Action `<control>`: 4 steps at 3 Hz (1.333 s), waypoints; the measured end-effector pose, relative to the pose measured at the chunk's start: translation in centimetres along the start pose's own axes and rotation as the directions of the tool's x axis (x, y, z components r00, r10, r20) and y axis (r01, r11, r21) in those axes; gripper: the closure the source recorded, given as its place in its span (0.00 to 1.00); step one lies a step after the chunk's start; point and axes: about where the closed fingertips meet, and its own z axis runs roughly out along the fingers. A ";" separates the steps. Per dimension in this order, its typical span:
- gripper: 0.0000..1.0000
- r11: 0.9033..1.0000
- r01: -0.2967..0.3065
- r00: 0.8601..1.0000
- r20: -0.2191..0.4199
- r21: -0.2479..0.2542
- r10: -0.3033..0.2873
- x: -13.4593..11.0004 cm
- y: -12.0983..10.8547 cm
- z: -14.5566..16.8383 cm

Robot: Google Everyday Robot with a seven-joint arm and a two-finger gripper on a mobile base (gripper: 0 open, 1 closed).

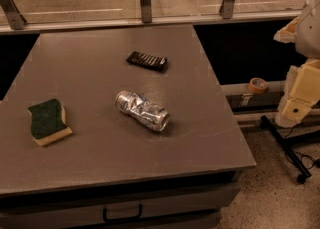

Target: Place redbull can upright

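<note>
The redbull can (142, 110) lies on its side near the middle of the bench (90, 168), slanted, with one end toward the far left and the other toward the near right. Its sides are dented. It is well apart from the gripper (295, 105), which hangs at the far right edge, off the bench and above the floor. The cream arm (306, 80) drops steeply there. The gripper is open; it touches nothing on the bench. A green sponge (48, 122) lies left of the can and a black ridged bar (146, 61) behind it.

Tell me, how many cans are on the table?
1. The redbull can lies on its side near the middle of the table; none seems hidden. The gripper is off to the right.
</note>
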 end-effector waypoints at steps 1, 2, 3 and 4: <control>0.00 1.000 0.000 1.000 0.000 0.000 0.000 0.0 0.0 0.0; 0.00 0.999 -0.039 0.999 0.002 -0.018 0.039 -0.7 -0.3 0.4; 0.00 0.984 -0.143 0.989 0.008 -0.103 0.145 -4.3 -1.2 2.6; 0.00 0.957 -0.243 0.967 0.037 -0.156 0.251 -9.1 -1.6 4.6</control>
